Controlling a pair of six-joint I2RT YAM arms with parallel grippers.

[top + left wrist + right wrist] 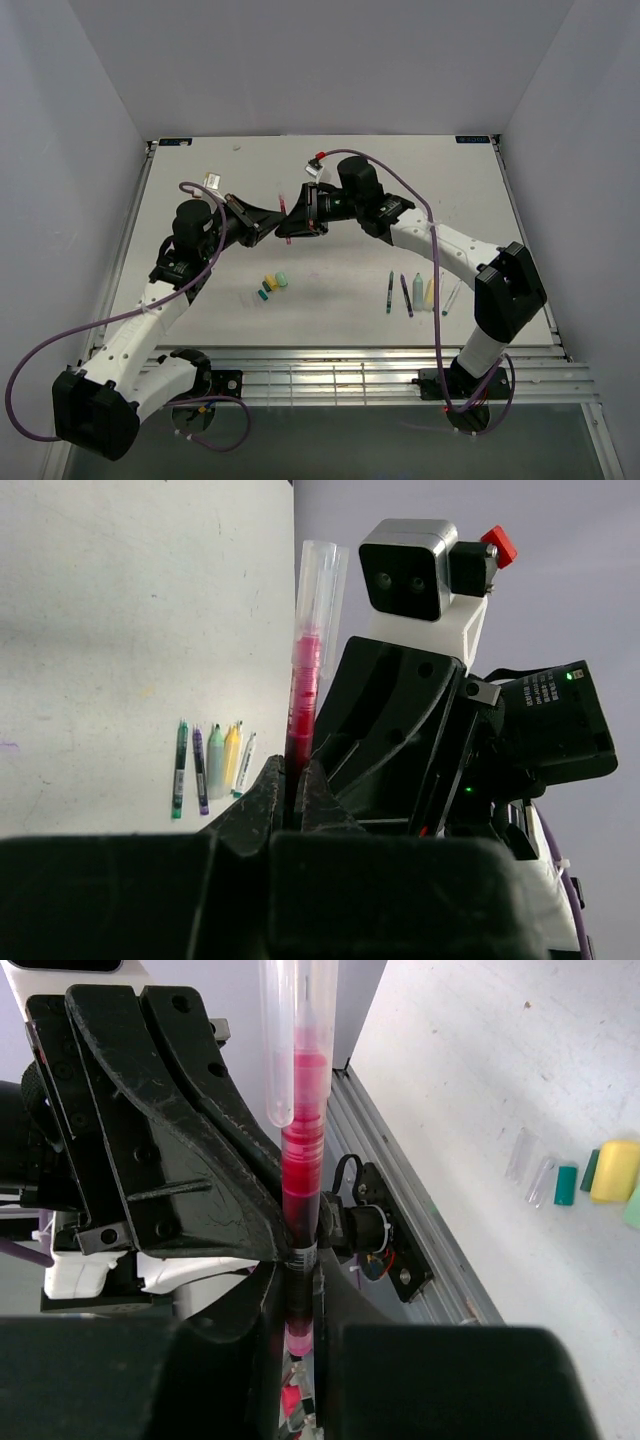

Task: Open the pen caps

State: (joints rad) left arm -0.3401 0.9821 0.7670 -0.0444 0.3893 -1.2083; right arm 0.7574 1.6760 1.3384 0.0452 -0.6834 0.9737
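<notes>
A red pen (286, 209) with a clear cap (320, 575) is held in the air between both grippers above the table's middle. My left gripper (270, 228) is shut on it; in the left wrist view (293, 780) its fingers pinch the pen's lower part. My right gripper (293, 224) is shut on the same pen (300, 1190), gripping it in the right wrist view (300, 1285) just below the left fingers (180, 1150). The clear cap (295, 1030) sits on the pen's tip. Loose yellow (270, 282), light green (282, 279) and teal (264, 293) caps lie on the table.
Several pens and two marker barrels (418, 292) lie in a row at the right of the table (340, 180), also seen in the left wrist view (210, 765). Two clear caps (530, 1165) lie beside the coloured caps (612, 1170). A metal rail (350, 370) borders the near edge.
</notes>
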